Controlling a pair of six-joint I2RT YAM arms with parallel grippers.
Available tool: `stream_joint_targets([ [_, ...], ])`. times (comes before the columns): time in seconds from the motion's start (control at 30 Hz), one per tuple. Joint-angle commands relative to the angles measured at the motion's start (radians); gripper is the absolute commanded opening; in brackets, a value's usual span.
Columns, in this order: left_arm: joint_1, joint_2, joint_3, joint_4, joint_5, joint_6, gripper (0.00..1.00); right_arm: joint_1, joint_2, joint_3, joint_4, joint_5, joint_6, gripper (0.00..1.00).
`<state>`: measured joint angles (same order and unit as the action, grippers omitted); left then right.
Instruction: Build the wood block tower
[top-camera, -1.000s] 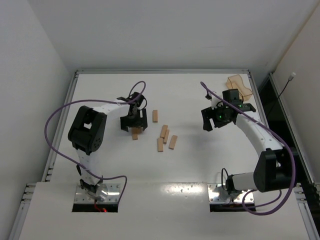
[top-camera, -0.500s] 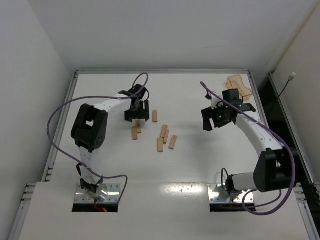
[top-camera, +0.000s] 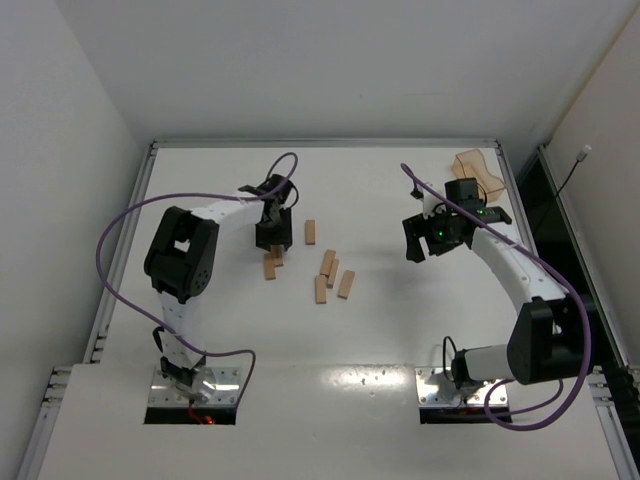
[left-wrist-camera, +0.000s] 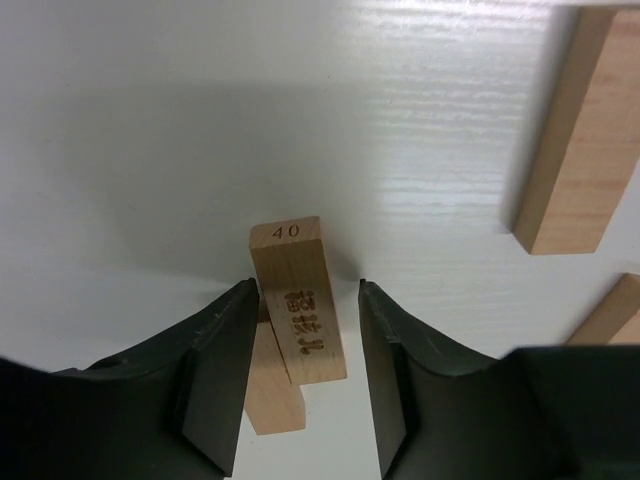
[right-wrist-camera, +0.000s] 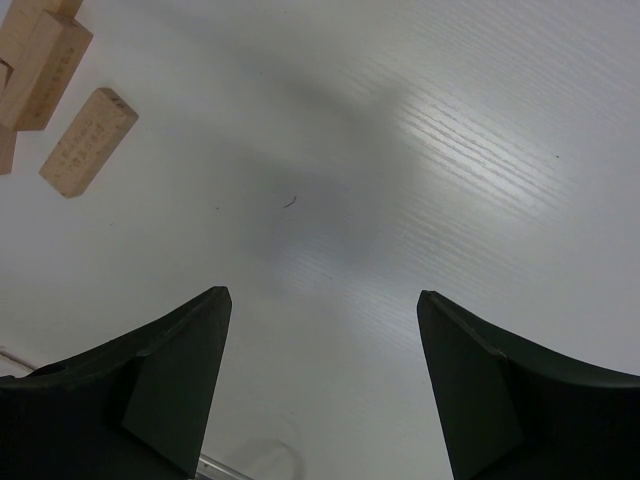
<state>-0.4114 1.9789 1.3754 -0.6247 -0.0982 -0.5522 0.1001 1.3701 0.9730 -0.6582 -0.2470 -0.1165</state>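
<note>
Where the left gripper (left-wrist-camera: 306, 285) hangs over the table (top-camera: 400, 320), its two dark fingers (left-wrist-camera: 215, 370) stand narrowly parted astride the tower (top-camera: 271, 264). The tower is two wood blocks: a stamped block (left-wrist-camera: 298, 305), marked 40 on its end face, lying slightly askew beside another block (left-wrist-camera: 272, 405). The left finger meets the stamped block's edge, while a strip of table shows between that block and the right finger, so nothing is clamped. Just right of the tower, toward the back of the table, lies a single block (top-camera: 310, 231). Further right of the tower and slightly nearer the arm bases, four loose blocks (top-camera: 333, 274) lie close together, roughly parallel. Well to the right of the tower, the right gripper (right-wrist-camera: 323, 292) hangs above bare table, jaws spread wide and gripping nothing. Far right of the tower, at the table's back corner, sits a translucent orange-tan tray (top-camera: 478, 172); its contents are too small to make out.
</note>
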Motion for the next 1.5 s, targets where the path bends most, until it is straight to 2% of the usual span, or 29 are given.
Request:
stream_joint_targets([
  [0.0, -0.001, -0.023, -0.024, 0.006, 0.028, -0.003, 0.41, -0.005, -0.028, 0.012, 0.028, -0.017, -0.008, 0.73],
  [0.13, -0.012, -0.032, -0.053, 0.017, 0.037, -0.003, 0.32, -0.005, -0.028, 0.012, 0.028, -0.017, -0.008, 0.73],
  [0.17, -0.012, -0.032, -0.053, 0.028, 0.037, -0.003, 0.25, -0.005, -0.028, 0.012, 0.028, -0.017, -0.008, 0.73],
  [0.2, -0.012, -0.032, -0.053, 0.028, 0.037, -0.003, 0.25, -0.005, -0.028, 0.012, 0.028, -0.017, -0.008, 0.73],
  [0.23, -0.012, -0.022, -0.038, 0.028, 0.037, -0.003, 0.18, -0.005, -0.028, 0.012, 0.028, -0.017, -0.008, 0.73],
  [0.33, -0.012, 0.012, 0.022, 0.028, 0.037, -0.003, 0.08, -0.005, -0.028, 0.012, 0.028, -0.017, -0.008, 0.73],
  [0.6, -0.012, 0.124, 0.186, 0.019, 0.037, 0.017, 0.02, -0.005, -0.028, 0.012, 0.028, -0.017, -0.008, 0.73],
  [0.87, -0.012, 0.182, 0.284, 0.037, 0.046, 0.038, 0.02, -0.005, -0.037, 0.003, 0.028, -0.017, -0.008, 0.73],
  [0.97, -0.012, 0.205, 0.295, 0.037, 0.037, 0.038, 0.08, -0.005, -0.037, 0.003, 0.028, -0.017, -0.008, 0.73],
  [1.03, -0.012, 0.205, 0.295, 0.037, 0.025, 0.038, 0.18, -0.005, -0.037, 0.003, 0.028, -0.017, -0.008, 0.73],
  [1.07, -0.012, 0.205, 0.295, 0.037, 0.025, 0.038, 0.18, -0.005, -0.037, 0.003, 0.028, -0.017, -0.008, 0.73],
  [1.13, -0.012, 0.205, 0.286, 0.037, 0.025, 0.038, 0.25, -0.005, -0.037, 0.003, 0.028, -0.017, -0.008, 0.73],
  [1.37, -0.012, 0.196, 0.286, 0.037, 0.014, 0.048, 0.34, -0.005, -0.037, 0.003, 0.028, -0.017, -0.008, 0.73],
  [1.47, -0.012, 0.176, 0.263, 0.037, 0.014, 0.048, 0.34, -0.005, -0.037, 0.003, 0.028, -0.026, -0.008, 0.73],
])
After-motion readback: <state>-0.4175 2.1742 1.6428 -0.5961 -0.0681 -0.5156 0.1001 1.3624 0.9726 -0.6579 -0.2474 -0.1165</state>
